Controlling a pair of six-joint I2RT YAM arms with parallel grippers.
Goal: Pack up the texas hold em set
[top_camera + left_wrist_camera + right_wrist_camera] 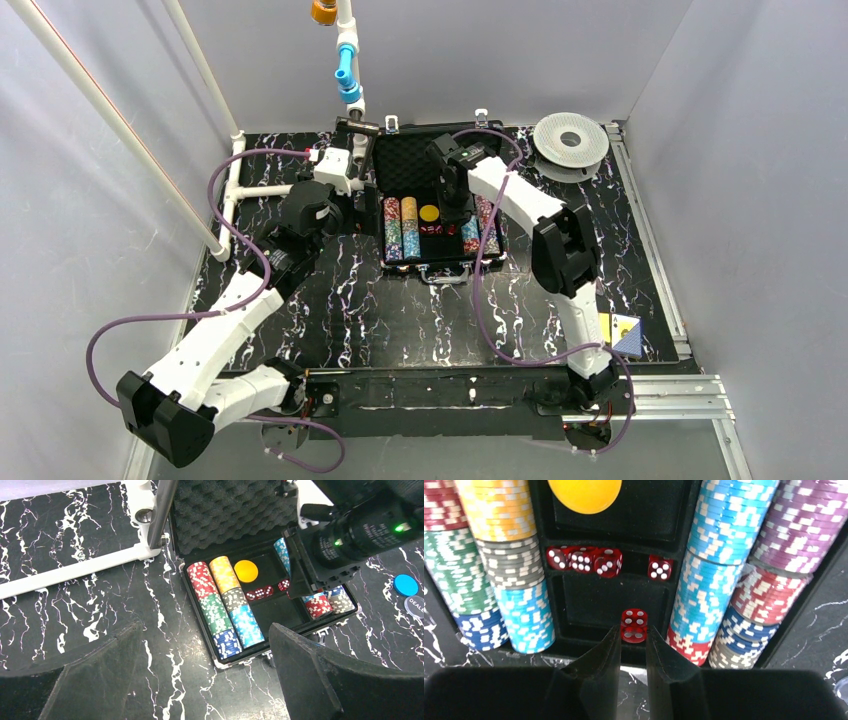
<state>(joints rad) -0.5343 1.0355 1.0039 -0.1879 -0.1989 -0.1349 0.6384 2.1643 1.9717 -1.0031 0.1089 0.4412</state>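
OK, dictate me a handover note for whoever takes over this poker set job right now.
Left gripper: open, empty, over the table left of the briefcase.
Right gripper: shut on a red die above the briefcase's centre tray.
Done: briefcase open; chip rows in both sides, yellow disc and four dice in the centre.
Left: set the held die down; blue disc and dealer button lie on the table right of the briefcase; what look like card decks sit at the near right table edge; then close the briefcase.
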